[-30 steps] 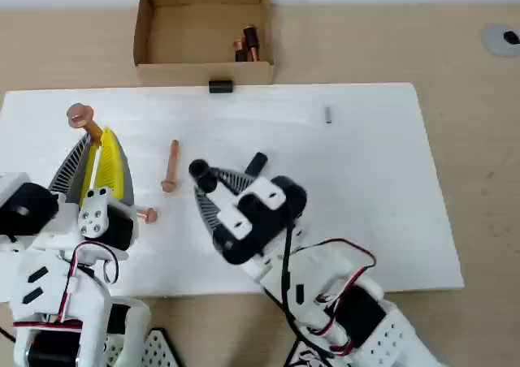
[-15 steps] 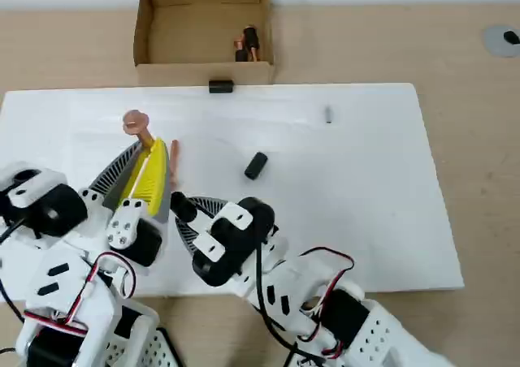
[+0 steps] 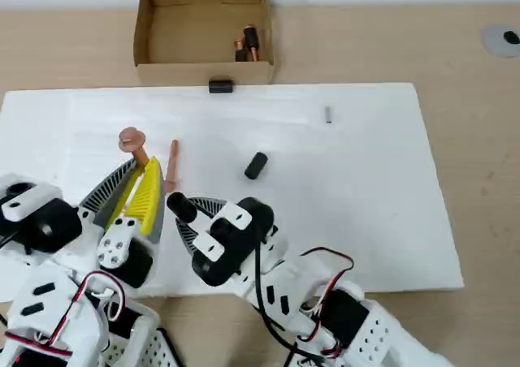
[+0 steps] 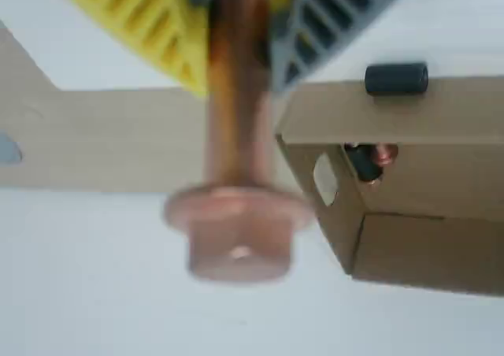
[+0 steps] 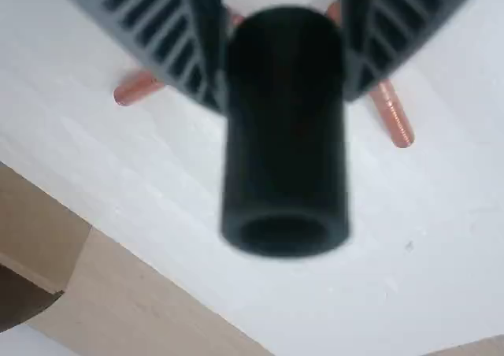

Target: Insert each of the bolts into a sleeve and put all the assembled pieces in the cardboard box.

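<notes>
High view: the left gripper (image 3: 140, 164) has its yellow and grey fingers clenched on a copper bolt (image 3: 132, 144), whose head sticks out past the fingertips. Just beside it, the right gripper (image 3: 185, 213) grasps a black sleeve (image 3: 179, 206) above the white board (image 3: 366, 205). A second bolt (image 3: 172, 157) lies on the board next to the left fingers. A loose sleeve (image 3: 256, 166) lies near the board's middle, and a third sleeve (image 3: 220, 86) rests at the far edge, against the front of the cardboard box (image 3: 203, 73). Assembled pieces (image 3: 248, 44) lie in the box's right corner. The board rests on the desk (image 3: 479, 140).

Left wrist view: the yellow finger (image 4: 150, 25) and the grey finger (image 4: 331, 17) pinch the bolt's shank, with the box beyond.

Right wrist view: dark fingers (image 5: 157, 33) clamp the black sleeve, its open end facing the camera.
</notes>
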Available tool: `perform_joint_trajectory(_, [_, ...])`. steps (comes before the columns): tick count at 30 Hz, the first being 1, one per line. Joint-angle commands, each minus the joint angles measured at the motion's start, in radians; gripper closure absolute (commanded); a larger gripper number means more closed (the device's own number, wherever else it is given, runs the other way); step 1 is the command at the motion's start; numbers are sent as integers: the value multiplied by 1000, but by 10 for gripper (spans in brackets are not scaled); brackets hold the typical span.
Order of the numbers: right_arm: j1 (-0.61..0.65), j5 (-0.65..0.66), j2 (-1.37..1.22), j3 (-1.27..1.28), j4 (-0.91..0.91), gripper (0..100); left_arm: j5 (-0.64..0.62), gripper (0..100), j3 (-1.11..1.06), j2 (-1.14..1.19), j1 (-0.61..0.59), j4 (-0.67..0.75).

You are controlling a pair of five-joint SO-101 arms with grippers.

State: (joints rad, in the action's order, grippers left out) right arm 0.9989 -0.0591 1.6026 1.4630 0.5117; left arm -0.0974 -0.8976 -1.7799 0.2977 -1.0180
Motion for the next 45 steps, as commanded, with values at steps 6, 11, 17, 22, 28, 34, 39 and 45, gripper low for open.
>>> perform_joint_trajectory(6, [12,6,27,-5,-28,988,5,994,69,-4,12,-35])
perform_joint_trajectory(11, [12,6,27,-5,-28,988,5,994,69,-5,12,-37])
perform_joint_trajectory(17, [12,6,27,-5,-28,988,-54,994,69,-5,12,-38])
perform_joint_trajectory(22, [12,6,27,-5,-28,988,-84,994,69,-5,12,-38])
perform_joint_trajectory(28, [12,5,27,-12,-34,988,-114,994,69,-5,14,-38])
perform_joint_trajectory(34, [12,5,25,-5,-100,989,-123,994,69,-4,31,-38])
perform_joint_trajectory(39, [12,-37,25,-5,-98,989,-121,994,69,-4,101,-38])
perform_joint_trajectory(45, [12,-74,19,-5,-94,989,-115,994,61,1,101,-31])
